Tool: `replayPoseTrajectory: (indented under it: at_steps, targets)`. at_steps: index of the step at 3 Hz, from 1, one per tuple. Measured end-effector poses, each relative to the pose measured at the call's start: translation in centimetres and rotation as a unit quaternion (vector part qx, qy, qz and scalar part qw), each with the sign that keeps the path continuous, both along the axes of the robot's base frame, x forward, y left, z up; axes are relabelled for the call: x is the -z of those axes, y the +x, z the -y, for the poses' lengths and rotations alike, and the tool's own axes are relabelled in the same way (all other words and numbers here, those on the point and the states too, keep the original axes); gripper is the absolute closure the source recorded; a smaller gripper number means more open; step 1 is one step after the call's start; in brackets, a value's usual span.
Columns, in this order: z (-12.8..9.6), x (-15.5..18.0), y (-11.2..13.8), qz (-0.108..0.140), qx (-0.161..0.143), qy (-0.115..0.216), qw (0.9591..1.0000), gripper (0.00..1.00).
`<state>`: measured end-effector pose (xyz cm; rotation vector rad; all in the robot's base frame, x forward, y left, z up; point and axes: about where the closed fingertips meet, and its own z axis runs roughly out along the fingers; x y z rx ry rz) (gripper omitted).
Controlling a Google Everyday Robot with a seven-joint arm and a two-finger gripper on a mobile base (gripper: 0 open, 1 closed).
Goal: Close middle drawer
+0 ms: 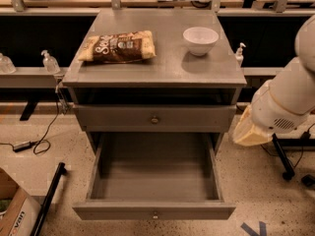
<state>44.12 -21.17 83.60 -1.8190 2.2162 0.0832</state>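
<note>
The middle drawer (153, 173) is pulled far out of the grey cabinet. Its deep box is empty, and its low front panel carries a small brass knob (155, 214) at the centre. Above it is the taller-fronted grey drawer (123, 118) with a like knob, sitting nearly flush under a dark gap. My arm's white segment (285, 100), with a tan cover at its lower end, hangs at the right of the cabinet, apart from the drawer. My gripper itself is in view.
On the cabinet top (162, 65) lie a brown snack bag (118, 46) and a white bowl (200, 39). Pump bottles (50, 62) stand on a shelf to the left. A cardboard box (12, 215) and a black bar are at the lower left. A chair base (290, 166) is at the right.
</note>
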Motion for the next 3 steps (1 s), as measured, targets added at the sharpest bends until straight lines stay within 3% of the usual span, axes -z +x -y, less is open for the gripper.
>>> replayPoseTrajectory:
  at_steps: [3]
  targets:
    - [-6.0,14.5,-0.2,-0.063,-0.037,0.056,0.9957,1.0]
